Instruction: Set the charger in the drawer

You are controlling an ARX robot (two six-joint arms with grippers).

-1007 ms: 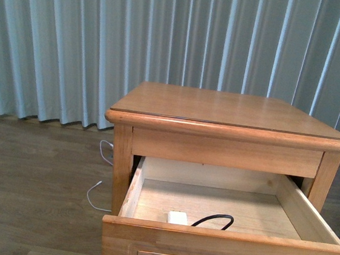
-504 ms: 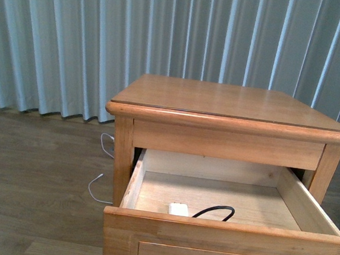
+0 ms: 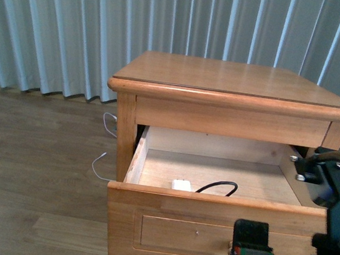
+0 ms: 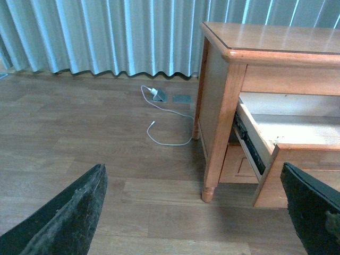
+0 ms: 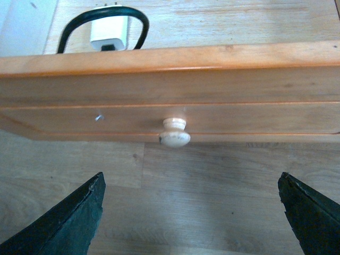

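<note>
against the pale curtain (image 3: 59, 24) your nightstand (image 3: 236, 79) has its drawer (image 3: 150, 204) pulled out, the charger (image 3: 181, 185) already lying inside behind the front panel, so both tools, left tool (image 4: 196, 212) and right tool (image 5: 188, 212), hang wide open and empty, the right facing the knob (image 5: 174, 133), likely to close it.

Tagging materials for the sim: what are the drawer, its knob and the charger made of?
Drawer: looks like honey-stained wood, grain visible, paler bare inside.
Knob: pale turned wood, probably unstained.
Charger: smooth white block, likely plastic; black cable looks rubbery.
</note>
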